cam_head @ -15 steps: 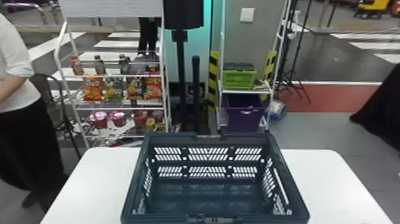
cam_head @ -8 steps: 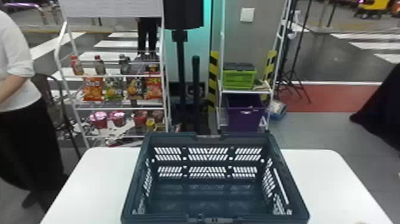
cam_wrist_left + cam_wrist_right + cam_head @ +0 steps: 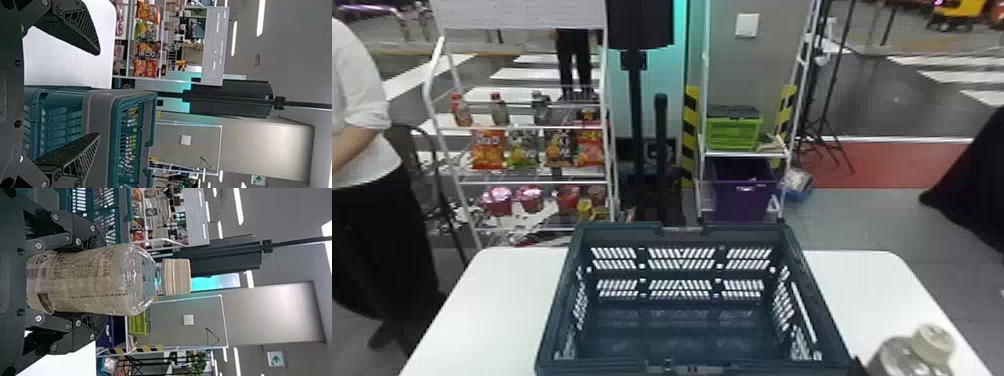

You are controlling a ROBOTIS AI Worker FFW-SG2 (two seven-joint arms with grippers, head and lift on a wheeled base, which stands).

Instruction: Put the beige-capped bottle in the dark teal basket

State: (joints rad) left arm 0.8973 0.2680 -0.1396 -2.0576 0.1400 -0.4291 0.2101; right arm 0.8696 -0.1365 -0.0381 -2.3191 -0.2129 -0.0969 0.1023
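On my rig: black wedge-shaped fingers (image 3: 72, 29) with open lattice sides, black jointed links (image 3: 56, 240), round silver screws (image 3: 38, 245).

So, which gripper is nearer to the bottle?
Right. The right gripper holds the bottle between its fingers; the left gripper is open, away from it, toward the basket's left side.

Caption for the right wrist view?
Beige-capped bottle held in the jaws of the right gripper, dark teal basket beyond.
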